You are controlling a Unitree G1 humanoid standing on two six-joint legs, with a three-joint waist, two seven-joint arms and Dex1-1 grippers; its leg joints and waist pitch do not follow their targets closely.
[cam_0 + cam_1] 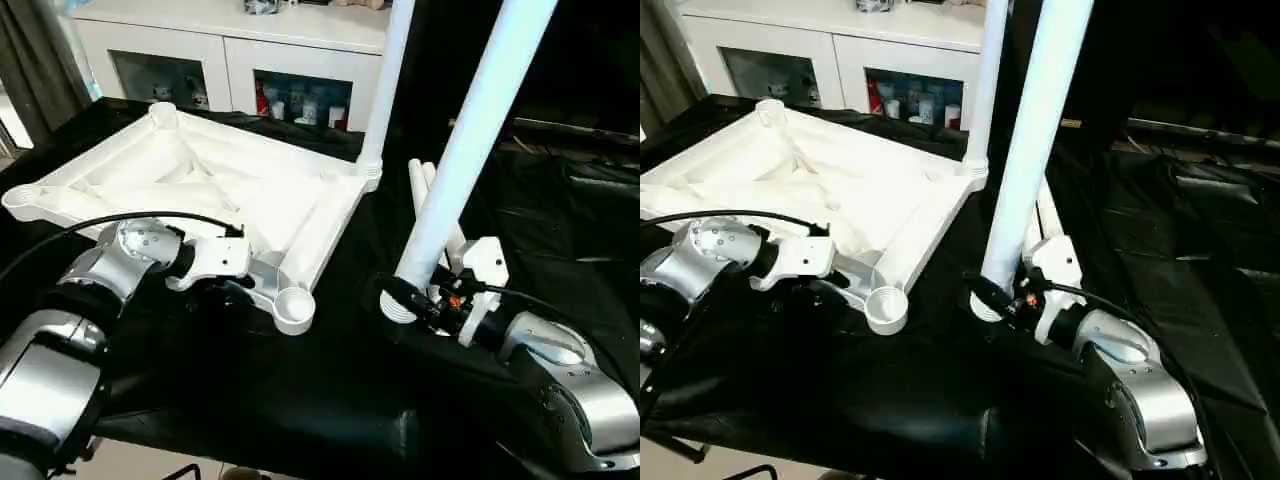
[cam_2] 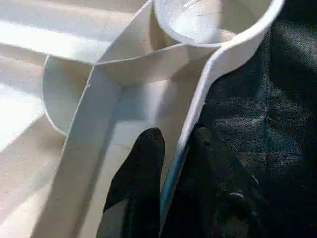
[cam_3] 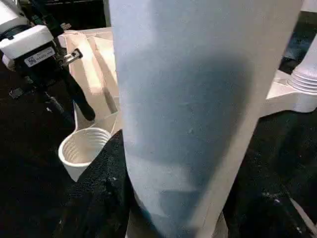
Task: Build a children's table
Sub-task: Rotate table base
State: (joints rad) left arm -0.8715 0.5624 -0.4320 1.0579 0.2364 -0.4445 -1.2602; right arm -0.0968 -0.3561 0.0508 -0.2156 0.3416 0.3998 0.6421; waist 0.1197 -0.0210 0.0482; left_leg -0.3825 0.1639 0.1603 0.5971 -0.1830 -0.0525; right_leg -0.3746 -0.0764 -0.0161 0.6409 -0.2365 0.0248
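Gripping, left gripper (image 2: 171, 163): two black fingers (image 2: 141, 163) pinched on the thin edge wall of the tabletop (image 1: 200, 185), one inside the rim and one outside, just short of the near corner socket (image 1: 293, 308).
Right gripper (image 1: 405, 298): clamped around the fat lower end of a leg (image 1: 470, 140), base down by the cloth near the right side.
Held leg, direction: long axis runs up and leans a bit to the right, top out of frame.
Mounted leg (image 1: 385, 85): already standing upright in the far right socket of the tabletop, pretty much vertical.
Spare legs (image 1: 422, 185): lying flat on the cloth right behind the held one, long axis going near to far.
Tabletop, position: upside down, ribbed underside up, left-centre of the scene, sitting diagonally so one open corner points toward the near side.
Surface: black cloth (image 1: 300, 400), wrinkly on the right.
Room: white cabinet (image 1: 230, 50) with glass doors along the far side, small stuff behind the glass; can't tell what.
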